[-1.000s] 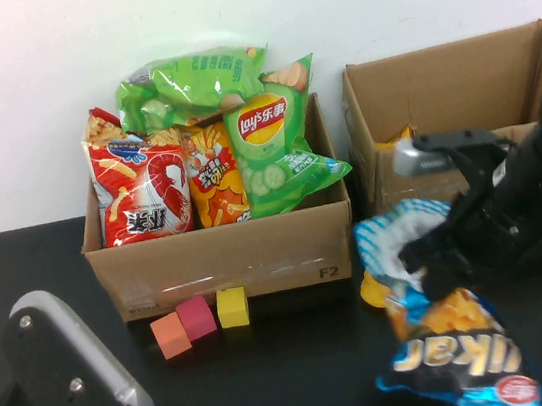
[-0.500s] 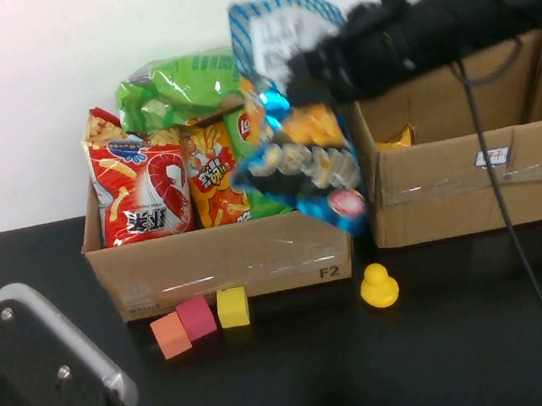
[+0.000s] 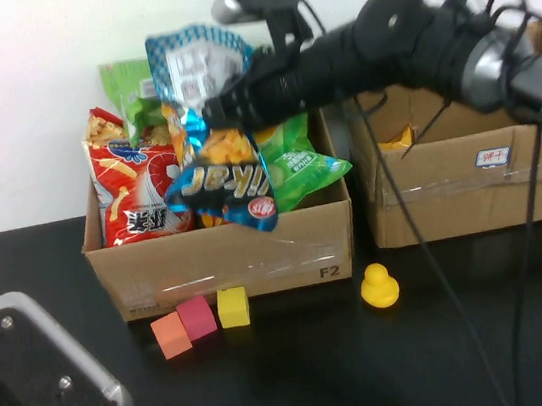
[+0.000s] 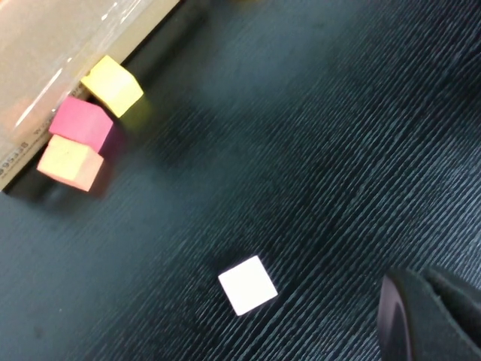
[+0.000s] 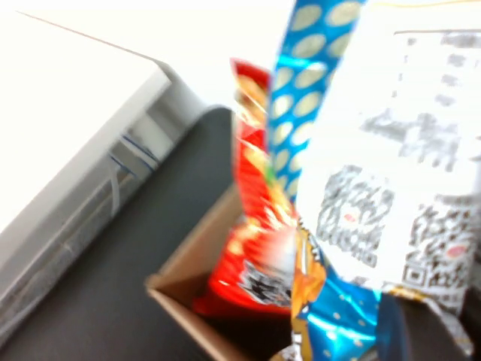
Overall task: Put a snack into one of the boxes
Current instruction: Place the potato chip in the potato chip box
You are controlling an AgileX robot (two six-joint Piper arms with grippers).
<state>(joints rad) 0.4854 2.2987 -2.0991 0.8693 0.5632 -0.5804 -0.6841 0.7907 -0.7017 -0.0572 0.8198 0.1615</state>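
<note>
My right gripper [image 3: 220,106] is shut on a blue snack bag [image 3: 207,136] and holds it hanging over the left cardboard box [image 3: 220,256], which is full of snack bags: a red one [image 3: 138,193] and green ones [image 3: 301,163]. In the right wrist view the blue bag [image 5: 376,150] fills the picture's right side, right of the red bag [image 5: 255,256] and the box's corner [image 5: 188,301]. A second box [image 3: 470,180] stands to the right. My left gripper [image 4: 428,316] is well above the black table near the front left, its fingers together and empty.
Orange [image 3: 169,334], pink [image 3: 196,316] and yellow [image 3: 232,306] cubes lie in front of the left box. A yellow rubber duck [image 3: 379,286] sits between the boxes. A white square [image 4: 247,284] lies on the table near my left gripper. The right arm's cables hang over the right box.
My right arm has lifted the blue bag from the table's front right, swung it up and left, and now holds it over the left box. The left arm has barely moved.
</note>
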